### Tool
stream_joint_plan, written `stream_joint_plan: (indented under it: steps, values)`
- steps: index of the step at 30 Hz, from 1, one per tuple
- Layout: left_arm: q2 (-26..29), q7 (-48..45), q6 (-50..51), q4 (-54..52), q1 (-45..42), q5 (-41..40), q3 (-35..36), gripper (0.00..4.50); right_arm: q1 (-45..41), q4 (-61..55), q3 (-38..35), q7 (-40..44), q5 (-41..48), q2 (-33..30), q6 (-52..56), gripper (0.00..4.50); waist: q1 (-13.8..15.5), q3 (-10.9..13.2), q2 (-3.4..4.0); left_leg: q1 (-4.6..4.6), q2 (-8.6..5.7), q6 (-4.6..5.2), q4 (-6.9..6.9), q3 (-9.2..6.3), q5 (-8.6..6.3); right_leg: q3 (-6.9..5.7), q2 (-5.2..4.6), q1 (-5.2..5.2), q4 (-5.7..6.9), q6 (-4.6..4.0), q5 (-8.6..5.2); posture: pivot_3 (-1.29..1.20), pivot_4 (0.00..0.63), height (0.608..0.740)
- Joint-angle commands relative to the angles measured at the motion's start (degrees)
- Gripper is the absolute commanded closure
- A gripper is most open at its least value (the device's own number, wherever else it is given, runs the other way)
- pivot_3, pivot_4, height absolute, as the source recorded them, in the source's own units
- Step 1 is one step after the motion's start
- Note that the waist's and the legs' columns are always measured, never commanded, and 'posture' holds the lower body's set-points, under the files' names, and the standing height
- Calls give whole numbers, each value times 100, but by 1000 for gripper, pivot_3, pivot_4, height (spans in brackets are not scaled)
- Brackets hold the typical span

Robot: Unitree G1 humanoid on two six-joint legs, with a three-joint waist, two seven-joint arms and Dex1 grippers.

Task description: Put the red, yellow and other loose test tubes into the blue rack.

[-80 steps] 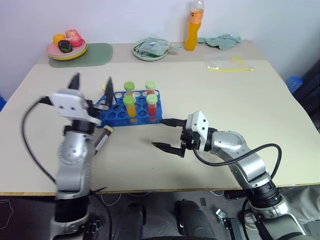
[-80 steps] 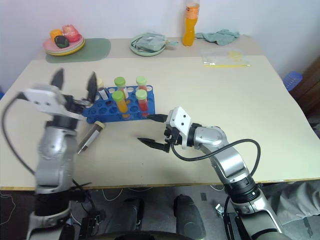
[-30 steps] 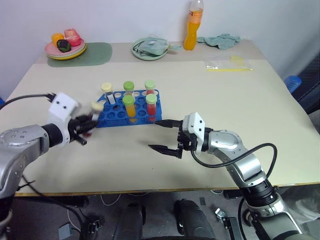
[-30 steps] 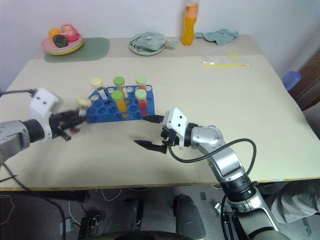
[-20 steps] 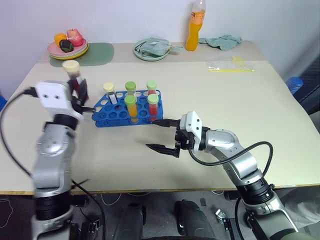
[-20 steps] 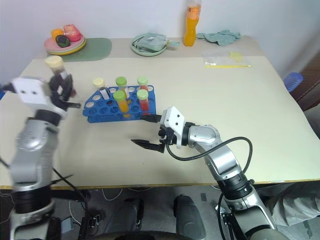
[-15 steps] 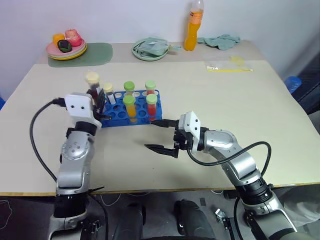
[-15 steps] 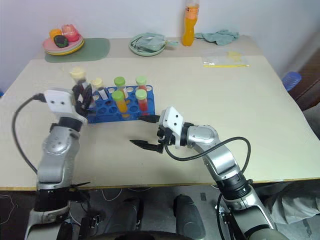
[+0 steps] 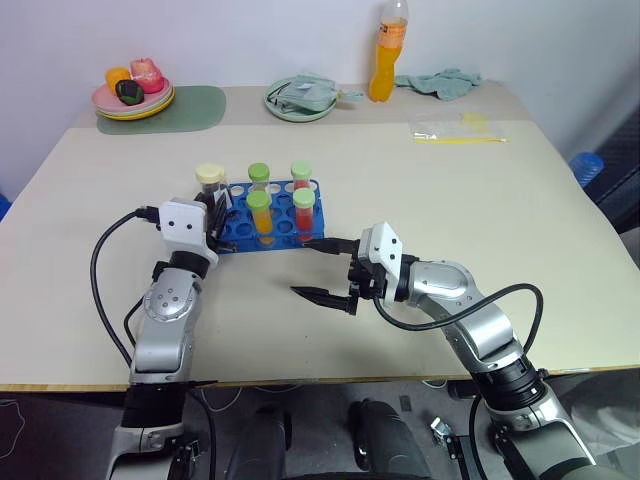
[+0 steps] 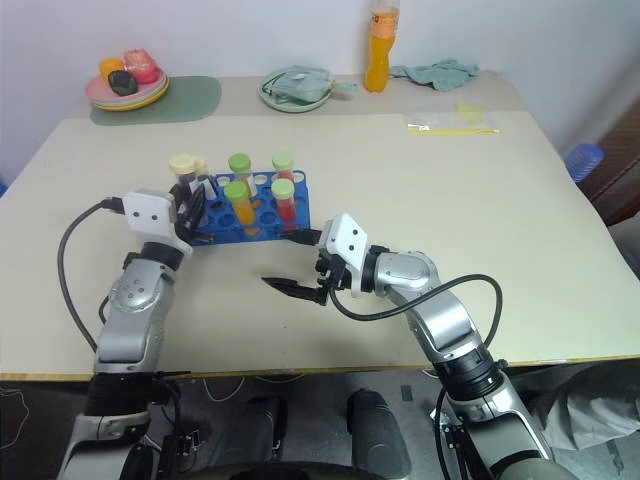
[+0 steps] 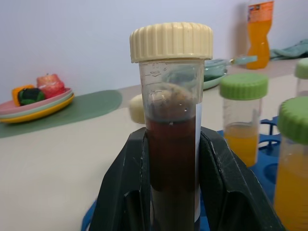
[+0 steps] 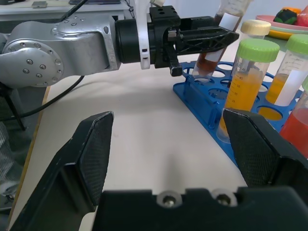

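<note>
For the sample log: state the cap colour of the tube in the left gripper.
Cream, pale yellow cap on the tube; clearest in the left wrist view.

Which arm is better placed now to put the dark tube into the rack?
Left. The left gripper is shut on the dark tube, with the tube's bottom at the rack. The right gripper is open, holds nothing, and is in front of the rack.

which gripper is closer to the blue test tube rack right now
Left. The left gripper is at the blue rack's left end, shut on a dark tube with a cream cap. The right gripper sits open on the near side, off the rack's right corner.
</note>
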Motion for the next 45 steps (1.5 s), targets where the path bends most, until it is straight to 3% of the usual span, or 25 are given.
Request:
stream_joint_plan:
  steps: [1,12,19,22,27,34,45]
  values:
    - [-122,-79,-86,48,-126,-73,-47,3719,-36,-228,-61,-21,14,6,-62,489,0,0,0,0,0,0,0,0,0,0,0,1,0,0,0,0,150,740]
    - [-269,-197,-435,265,-36,-7,-121,3719,-10,-223,-66,-28,12,-5,-85,489,19,0,0,0,-1,0,1,-2,0,-2,-1,3,-1,0,0,0,150,740]
    - [-406,-202,-518,-293,341,-280,55,227,-38,-212,-202,46,60,-124,-127,489,-6,0,0,0,0,0,1,-4,0,-2,1,2,-1,0,0,0,150,740]
    - [-307,-288,-287,-864,634,-459,164,227,-62,-210,-410,132,192,-277,-94,489,2,0,0,0,1,0,0,-4,0,-1,1,2,0,0,0,0,150,740]
    - [465,-905,716,-2337,1726,-1769,1057,227,7,-320,-989,359,522,-838,194,489,-19,3,5,1,7,2,-2,-1,-1,2,2,1,-2,-1,-1,0,150,740]
    - [1723,-1858,1228,-2201,2896,-1945,1879,227,298,-52,-1756,409,713,-1611,581,489,9,4,6,11,5,6,-2,3,-3,1,4,17,-10,-4,-3,0,150,740]
    - [1848,-1944,1263,-2023,3057,-1719,1864,227,501,451,-1851,460,563,-1831,472,489,-14,4,7,13,9,7,-3,6,-4,2,6,17,-10,-4,-3,0,150,740]
